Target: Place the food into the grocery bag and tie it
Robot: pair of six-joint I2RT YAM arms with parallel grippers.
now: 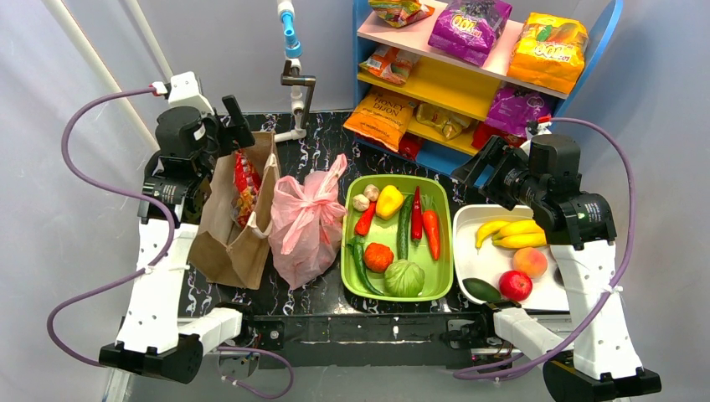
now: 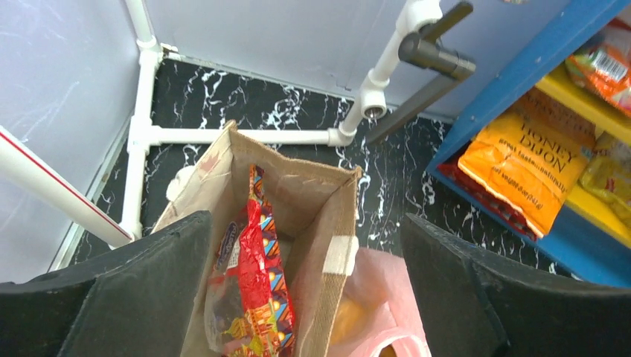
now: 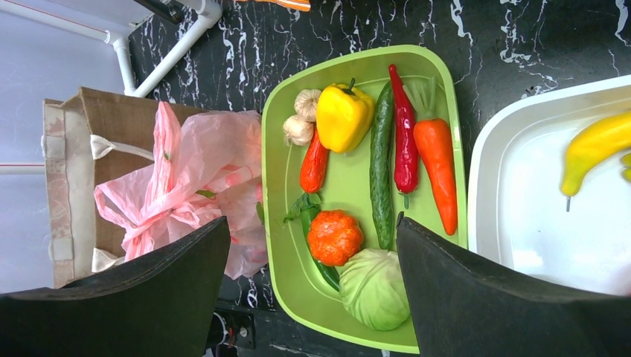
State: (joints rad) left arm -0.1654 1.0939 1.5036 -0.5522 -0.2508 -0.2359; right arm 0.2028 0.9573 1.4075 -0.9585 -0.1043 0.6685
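Pink grocery bag [image 1: 306,222] on the black marbled desk [image 1: 318,138], handles knotted together at its top.
It stands between a brown paper bag [image 1: 230,243], which it touches, and a green tray [image 1: 345,251] of vegetables. A red snack packet [image 2: 257,297] sits upright inside the paper bag. A white tray [image 1: 462,251] of fruit lies beyond the green one. Left gripper [image 2: 303,223] hangs over the paper bag with jaws wide apart and nothing between them. Right gripper [image 3: 311,219] is above the green tray, likewise spread and unloaded.
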